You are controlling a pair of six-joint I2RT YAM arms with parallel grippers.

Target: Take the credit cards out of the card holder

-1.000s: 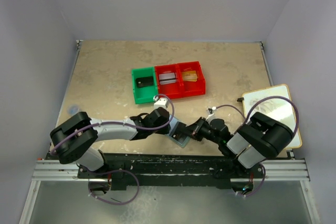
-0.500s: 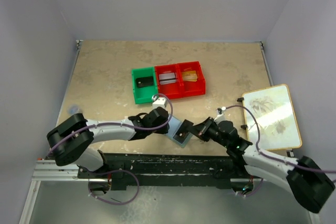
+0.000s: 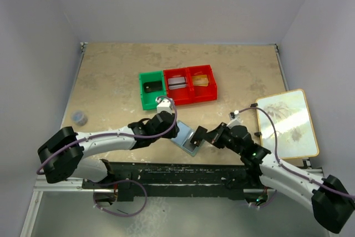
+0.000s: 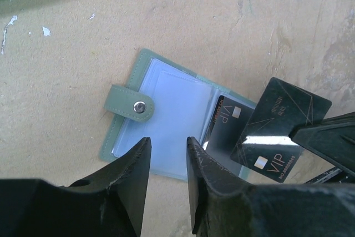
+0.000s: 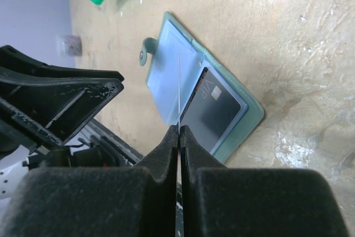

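Observation:
The light blue card holder lies open on the table, with its snap tab to the left. It also shows in the top view and the right wrist view. A black VIP card sits in its right panel. My right gripper is shut on a second black VIP card, seen edge-on in the right wrist view, held over the holder's right edge. My left gripper is open and empty, just above the holder's near edge.
A green bin and two red bins stand side by side behind the holder, each with something inside. A framed white board lies at the right edge. A small grey round thing sits at the left.
The right arm has unfolded, its elbow swinging out to the right and down. The left arm has stretched out flatter. The card holder has shifted slightly left.

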